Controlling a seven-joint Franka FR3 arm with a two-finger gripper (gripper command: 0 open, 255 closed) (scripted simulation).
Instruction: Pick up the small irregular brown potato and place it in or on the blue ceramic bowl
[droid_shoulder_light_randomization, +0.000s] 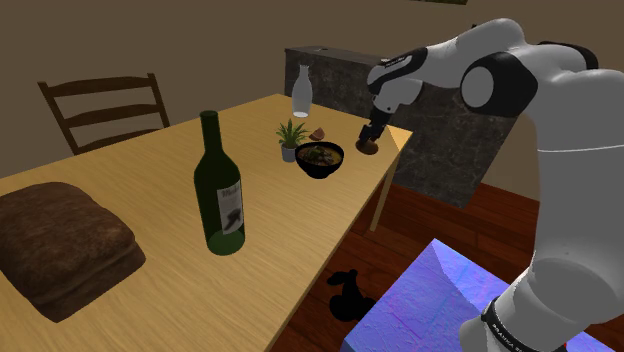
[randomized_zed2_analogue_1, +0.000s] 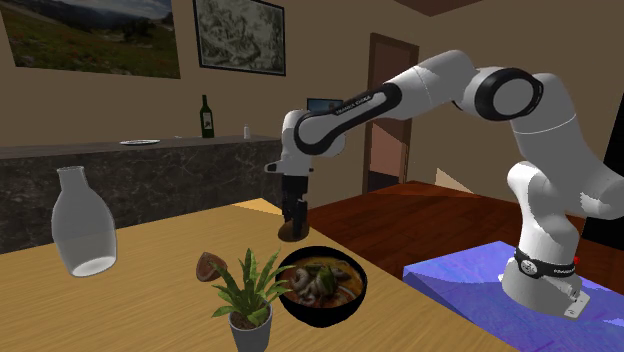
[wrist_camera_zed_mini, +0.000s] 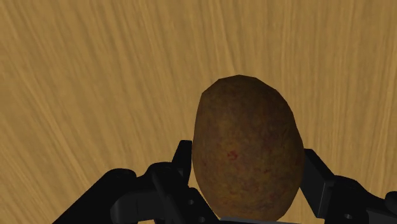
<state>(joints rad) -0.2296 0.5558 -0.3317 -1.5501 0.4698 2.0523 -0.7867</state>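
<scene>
Brown potato (wrist_camera_zed_mini: 248, 146) is clamped in the end effector (randomized_zed2_analogue_1: 292, 226) low at the tabletop (droid_shoulder_light_randomization: 270, 240) corner, so lift straight up, carry to the nearby dark food-filled bowl (randomized_zed2_analogue_1: 322, 312) and release low over its centre, dodging the potted plant (randomized_zed2_analogue_1: 245, 292) just beside it; white bottle (randomized_zed2_analogue_1: 82, 225) and green wine bottle (droid_shoulder_light_randomization: 220, 190) sit well clear.
</scene>
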